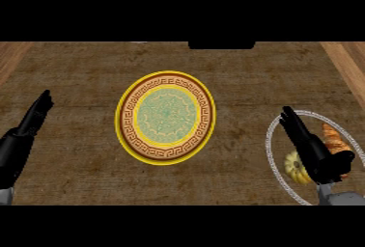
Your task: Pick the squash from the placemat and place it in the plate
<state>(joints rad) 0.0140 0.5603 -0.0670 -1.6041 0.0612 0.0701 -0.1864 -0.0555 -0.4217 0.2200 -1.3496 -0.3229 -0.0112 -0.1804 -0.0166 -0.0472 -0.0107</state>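
The right hand (314, 147), fingers straight, hovers over the placemat (274, 132) near the counter's right edge, beside the yellow squash (294, 166).

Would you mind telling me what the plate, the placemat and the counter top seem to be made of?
The plate looks like glazed ceramic: a yellow rim, a brown patterned band and a pale green centre. The placemat seems a thin, see-through sheet with a pale beaded edge, since the counter shows through it; its material is unclear. The counter top looks like matte, mottled brown weathered wood, with wooden strips at the sides.
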